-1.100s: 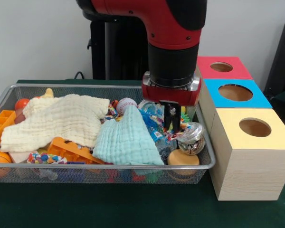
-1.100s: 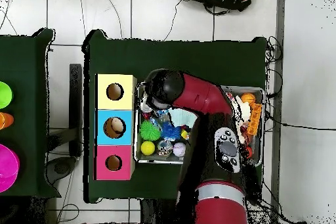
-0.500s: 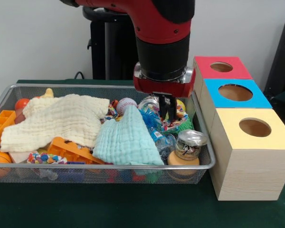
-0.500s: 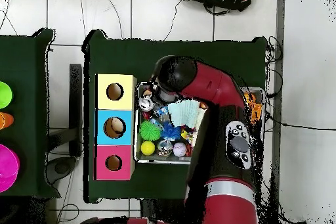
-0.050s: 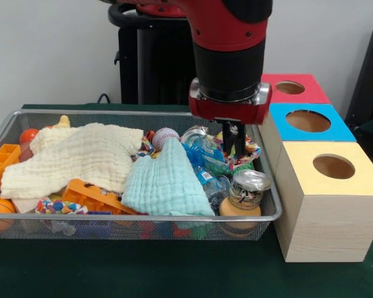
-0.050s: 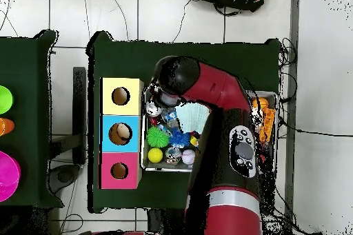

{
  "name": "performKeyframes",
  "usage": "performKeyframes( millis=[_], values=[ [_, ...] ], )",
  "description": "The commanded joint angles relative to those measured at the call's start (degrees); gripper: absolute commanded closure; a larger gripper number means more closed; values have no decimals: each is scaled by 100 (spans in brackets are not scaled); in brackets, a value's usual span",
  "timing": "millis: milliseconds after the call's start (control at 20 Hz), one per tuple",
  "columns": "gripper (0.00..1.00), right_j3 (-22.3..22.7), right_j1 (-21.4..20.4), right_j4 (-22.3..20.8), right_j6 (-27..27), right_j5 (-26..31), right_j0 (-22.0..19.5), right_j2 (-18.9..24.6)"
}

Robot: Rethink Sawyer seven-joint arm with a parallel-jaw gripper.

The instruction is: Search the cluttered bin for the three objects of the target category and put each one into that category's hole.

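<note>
Since the earlier frame, the hand has been shifted right, toward the boxes. Its grip is closed on a multicoloured toy. Lifting is judged under way; a target has been singled out in the bin. Two cloths, two jars and three holed boxes are counted.

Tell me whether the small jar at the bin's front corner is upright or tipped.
Upright: the jar stands, its metal lid level, resting against the orange disc.
</note>
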Motion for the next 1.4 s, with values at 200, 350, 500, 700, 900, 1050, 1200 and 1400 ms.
performKeyframes(
  millis=[200,350,500,700,900,1050,1200,1400],
  values=[
    [100,228,36,293,1727,281,148,-9],
    [100,312,-28,377,1849,341,239,-65],
    [100,442,-79,469,1959,239,345,-113],
    [0,548,-120,536,1986,142,415,-162],
    [0,609,-146,580,2095,99,492,-195],
    [0,568,-136,593,2234,130,592,-261],
    [0,531,-124,606,2420,133,722,-339],
    [0,527,-112,618,2528,124,810,-406]
  ],
)
